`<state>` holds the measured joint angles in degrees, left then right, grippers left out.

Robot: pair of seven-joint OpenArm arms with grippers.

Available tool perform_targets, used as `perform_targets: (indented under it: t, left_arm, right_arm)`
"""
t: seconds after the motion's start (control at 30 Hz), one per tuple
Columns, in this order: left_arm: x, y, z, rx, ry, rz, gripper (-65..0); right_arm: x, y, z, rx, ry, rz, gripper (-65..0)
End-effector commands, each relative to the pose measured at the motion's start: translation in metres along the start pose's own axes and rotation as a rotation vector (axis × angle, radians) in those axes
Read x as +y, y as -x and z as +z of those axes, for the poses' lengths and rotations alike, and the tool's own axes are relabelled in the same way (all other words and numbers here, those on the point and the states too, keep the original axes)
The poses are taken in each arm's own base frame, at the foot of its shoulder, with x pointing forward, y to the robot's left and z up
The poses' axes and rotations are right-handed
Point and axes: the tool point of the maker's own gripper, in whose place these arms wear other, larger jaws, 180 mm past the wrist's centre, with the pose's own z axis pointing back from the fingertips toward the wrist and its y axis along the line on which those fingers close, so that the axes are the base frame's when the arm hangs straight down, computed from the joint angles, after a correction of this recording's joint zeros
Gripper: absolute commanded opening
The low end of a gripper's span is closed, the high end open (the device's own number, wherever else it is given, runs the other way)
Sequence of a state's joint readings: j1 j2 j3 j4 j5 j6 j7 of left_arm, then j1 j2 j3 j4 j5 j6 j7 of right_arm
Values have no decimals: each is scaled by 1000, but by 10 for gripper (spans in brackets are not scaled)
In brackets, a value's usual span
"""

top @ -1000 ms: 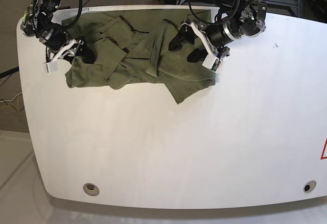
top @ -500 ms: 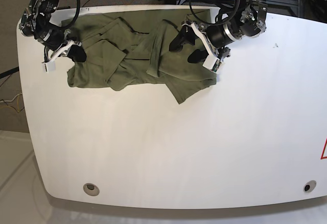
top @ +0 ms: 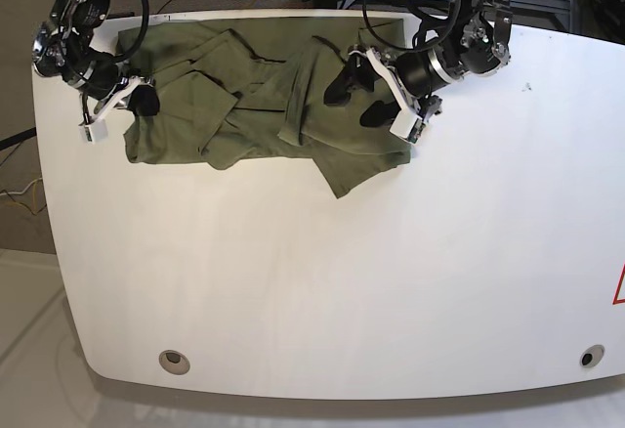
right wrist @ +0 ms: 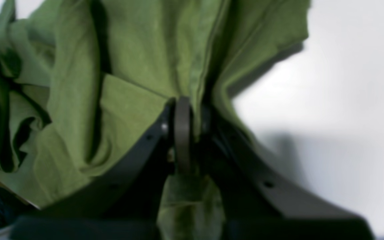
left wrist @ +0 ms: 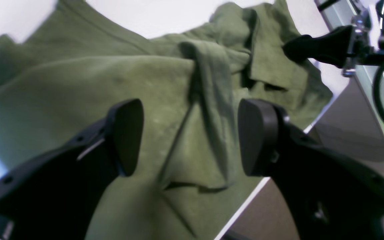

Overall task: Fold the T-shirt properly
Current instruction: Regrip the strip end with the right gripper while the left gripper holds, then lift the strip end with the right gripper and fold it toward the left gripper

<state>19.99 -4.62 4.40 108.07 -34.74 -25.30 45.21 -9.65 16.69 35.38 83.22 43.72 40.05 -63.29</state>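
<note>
You're looking at a T-shirt (top: 264, 106) that is plain olive green all over, with no print or pattern showing; its creases read as darker green shadow. It lies on a tabletop (top: 322, 281) of flat, glossy white, with a small red mark (top: 619, 286) at its right edge. Your left gripper (top: 356, 101) has black fingers on white brackets, and your right gripper (top: 140, 102) has the same black and white colouring.
</note>
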Motion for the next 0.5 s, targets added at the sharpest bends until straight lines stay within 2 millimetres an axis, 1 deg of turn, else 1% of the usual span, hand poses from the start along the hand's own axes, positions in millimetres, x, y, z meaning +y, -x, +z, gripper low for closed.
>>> perform_targets:
  t: [0.0, 0.03, 0.17, 0.3, 0.37, 0.43, 0.47]
  left_arm:
    - [0, -16, 4, -50, 4, -17, -240]
    - [2, -18, 4, -51, -1, -23, -242]
    - [6, -20, 5, -56, -9, -23, -245]
    - [6, -20, 5, -57, -11, -24, -244]
    - [5, -20, 5, -55, -8, -26, -245]
    - [4, -16, 5, -48, -2, -21, -236]
    - [5, -16, 6, -48, -6, -23, -236]
  right_arm:
    - [-10, -31, 18, -74, 40, 54, -650]
    - [-13, -39, 23, -90, 55, 72, -650]
    - [-11, -48, 27, -106, 64, 95, -650]
    - [-1, -54, 27, -109, 58, 130, -650]
    - [8, -53, 22, -96, 44, 156, -650]
    - [38, -46, 10, -56, -2, 231, -650]
    - [44, -45, 8, -52, -13, 242, -650]
